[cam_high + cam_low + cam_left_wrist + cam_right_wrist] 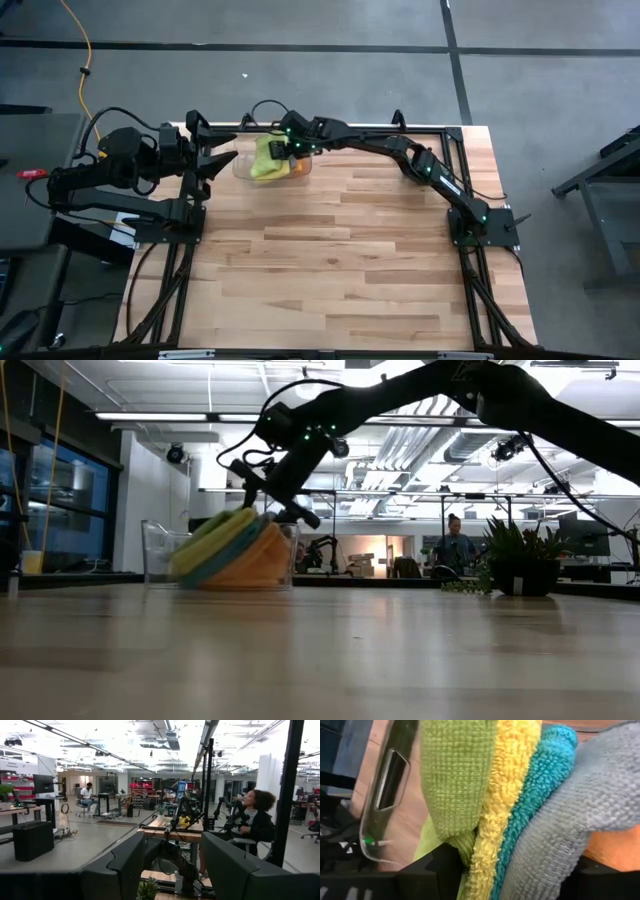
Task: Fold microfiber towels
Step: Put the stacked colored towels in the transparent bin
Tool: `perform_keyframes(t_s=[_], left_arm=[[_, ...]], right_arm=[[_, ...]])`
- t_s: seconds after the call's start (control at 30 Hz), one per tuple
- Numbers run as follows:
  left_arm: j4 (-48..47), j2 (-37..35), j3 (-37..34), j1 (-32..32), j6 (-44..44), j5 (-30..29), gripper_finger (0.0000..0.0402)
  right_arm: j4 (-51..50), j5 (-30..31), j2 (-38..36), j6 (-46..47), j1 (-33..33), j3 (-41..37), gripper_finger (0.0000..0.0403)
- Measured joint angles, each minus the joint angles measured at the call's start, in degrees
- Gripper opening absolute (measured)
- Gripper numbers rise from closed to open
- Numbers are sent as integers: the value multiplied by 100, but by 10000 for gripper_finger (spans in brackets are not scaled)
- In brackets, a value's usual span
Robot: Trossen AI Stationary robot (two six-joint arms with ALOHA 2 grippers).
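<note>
My right gripper (512, 870), jaws spread, straddles looped, nubby towels (520, 795) leaning stacked in the clear tray (240, 168) at the table's far edge. Left gripper (222, 160) parked beside, jaws apart.

Ceiling strip lights (150, 416) glare white in the low view, leaving the arm there a dark silhouette and the near counter (320, 660) blurred and dim. From above, light falls even and soft. The right wrist close-up of the towels (520, 820) is slightly soft.
</note>
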Motion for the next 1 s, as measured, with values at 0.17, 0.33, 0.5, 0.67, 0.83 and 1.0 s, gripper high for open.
perform_keyframes(t_s=[0.17,0.33,0.5,0.67,0.83,1.0], left_arm=[[-4,1,0,0,0,3,182],[-9,1,0,0,-2,5,182],[-16,1,0,0,0,5,182],[-46,8,0,0,-1,8,182],[-46,8,0,0,-2,8,182],[-95,8,0,0,-2,-10,182]], right_arm=[[-387,19,-4,-112,-29,75,206],[-832,241,-9,-100,-45,76,206],[-1051,355,-17,-201,-45,82,206],[-1342,360,-27,-280,-52,84,206],[-1660,504,-33,-350,-60,86,206],[-1833,641,-71,-353,-58,85,206]])
